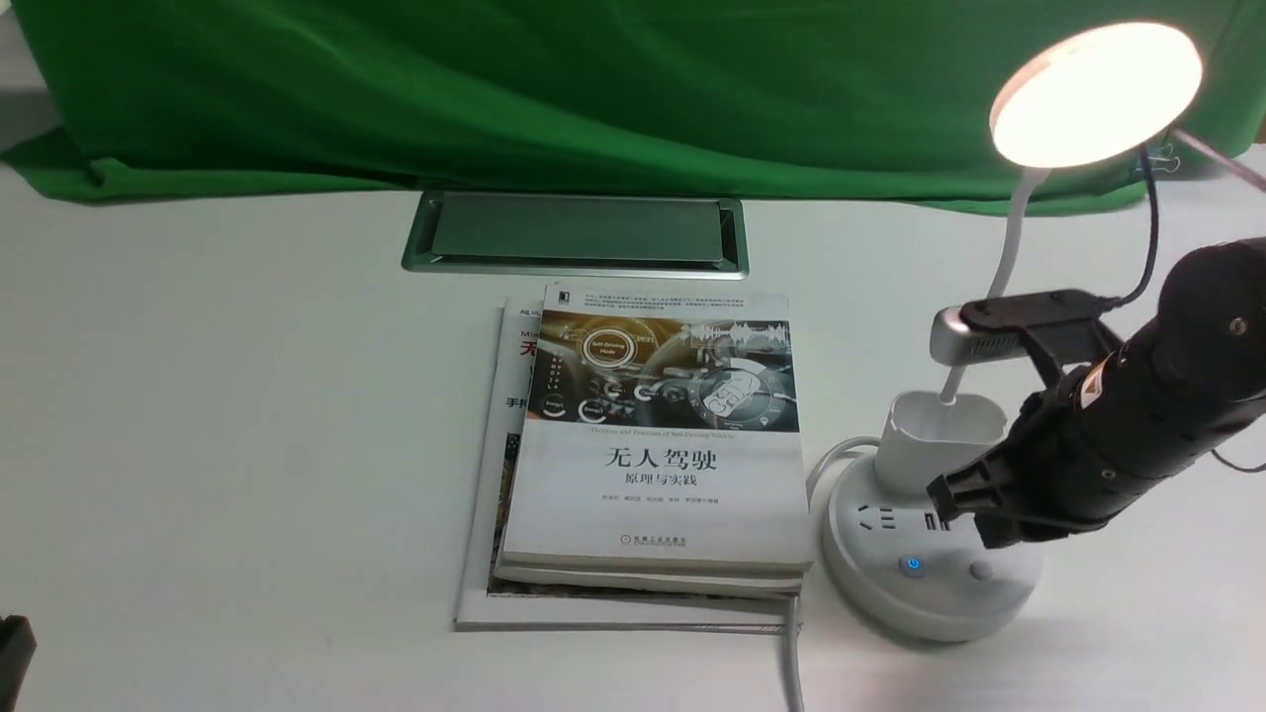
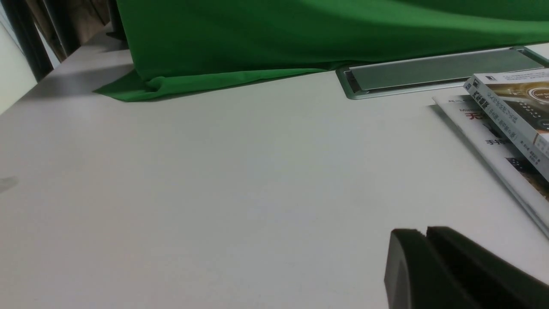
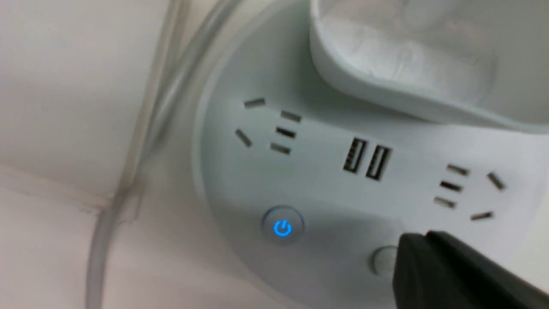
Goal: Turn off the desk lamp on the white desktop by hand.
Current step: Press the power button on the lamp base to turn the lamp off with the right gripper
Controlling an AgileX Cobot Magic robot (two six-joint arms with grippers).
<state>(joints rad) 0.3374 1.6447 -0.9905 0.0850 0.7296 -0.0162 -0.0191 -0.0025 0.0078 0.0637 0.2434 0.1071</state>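
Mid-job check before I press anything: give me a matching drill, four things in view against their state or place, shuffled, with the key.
Things:
1. lamp head
2. power button
3. top book
4. right gripper

States or places:
A. glows blue
B. shut, tip beside the plain button on the lamp base
C. lit, warm white
D. lies on other books, to the left of the base

Pairs: 1-C, 2-A, 3-D, 4-B.
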